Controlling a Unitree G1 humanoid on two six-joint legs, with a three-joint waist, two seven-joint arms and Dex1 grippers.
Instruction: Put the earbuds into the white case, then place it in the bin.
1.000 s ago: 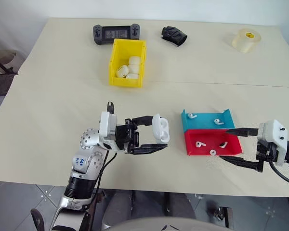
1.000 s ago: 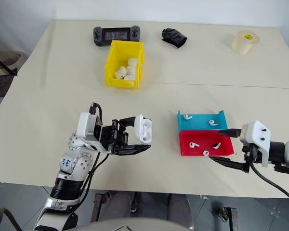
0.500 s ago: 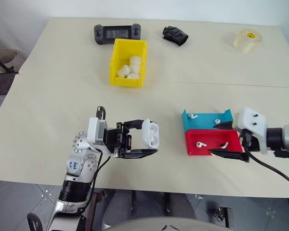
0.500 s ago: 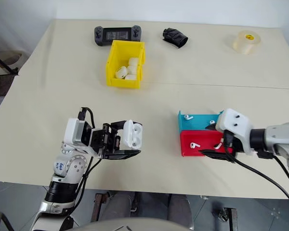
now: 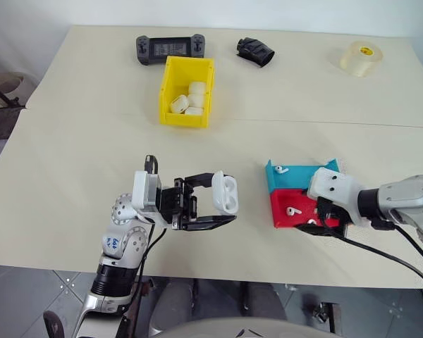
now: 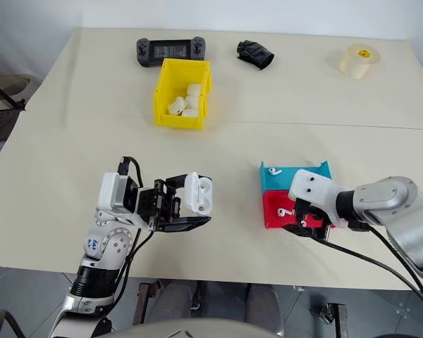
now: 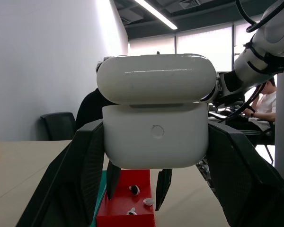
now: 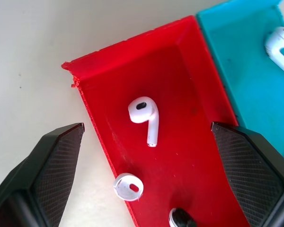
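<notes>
My left gripper (image 5: 224, 198) is shut on the white case (image 5: 225, 193), holding it upright above the table's front edge; the wrist view shows the case (image 7: 156, 127) close up between the black fingers. My right gripper (image 8: 146, 135) points down over the red tray (image 5: 297, 200), open, with one finger on each side of an earbud (image 8: 144, 114). Another earbud (image 8: 128, 186) lies beside it. The blue tray (image 5: 304, 177) holds an earbud (image 5: 280, 170) too. The yellow bin (image 5: 185, 119) stands at the back with several white cases inside.
A black game controller (image 5: 170, 48), a crumpled black object (image 5: 254, 52) and a roll of tape (image 5: 360, 58) lie along the far edge. The red and blue trays touch side by side on the right front of the table.
My right gripper has swung left and tipped downward, from beside the red tray to over it. The left gripper has kept the case in place.
</notes>
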